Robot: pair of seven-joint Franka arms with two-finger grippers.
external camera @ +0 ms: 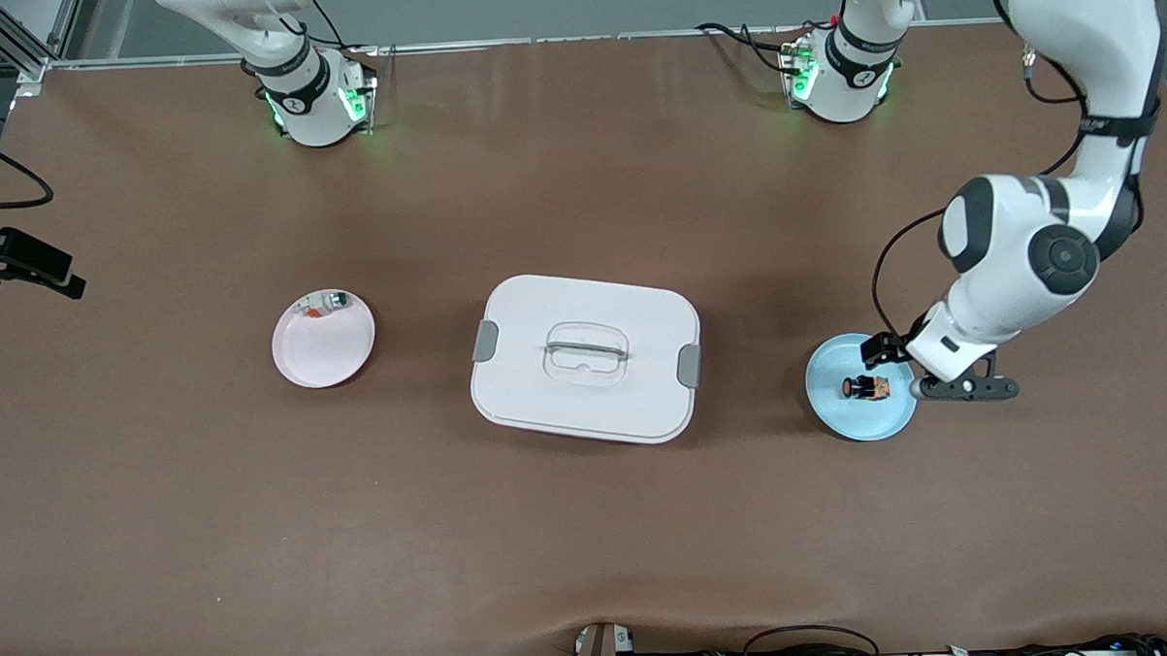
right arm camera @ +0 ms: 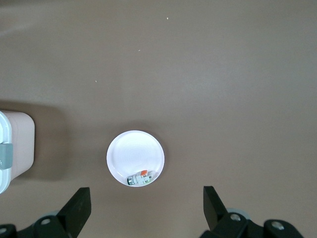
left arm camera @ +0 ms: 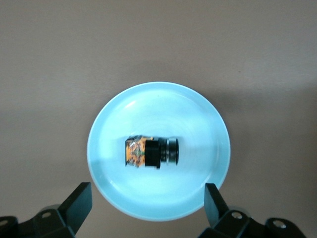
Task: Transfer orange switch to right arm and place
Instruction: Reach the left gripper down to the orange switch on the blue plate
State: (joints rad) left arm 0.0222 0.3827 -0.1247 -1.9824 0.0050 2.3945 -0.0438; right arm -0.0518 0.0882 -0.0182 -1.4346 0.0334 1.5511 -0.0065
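On a pale blue plate toward the left arm's end of the counter lies the orange switch, a tiny black cylinder on its side, resting near the plate's middle with one end orange-brown and the other a dark ring. Lying flat and alone on the plate, it is free to be pinched across its body from above. The left gripper hangs directly over the plate, its jaws spread wide and empty, one finger to each side of the switch in the left wrist view, which suggests it is lined up to descend and take hold; nothing is grasped yet. A white lidded box with grey clips and a clear handle sits mid-counter, well apart from the blue plate. Toward the right arm's end lies a pink-white plate holding a small whitish part with green and red-orange bits at its rim, on the side farther from the front camera. The right gripper is at the left edge of the front view and looks down on that plate from high above, jaws released and empty; that arm waits. The hand-over and placing still lie ahead.
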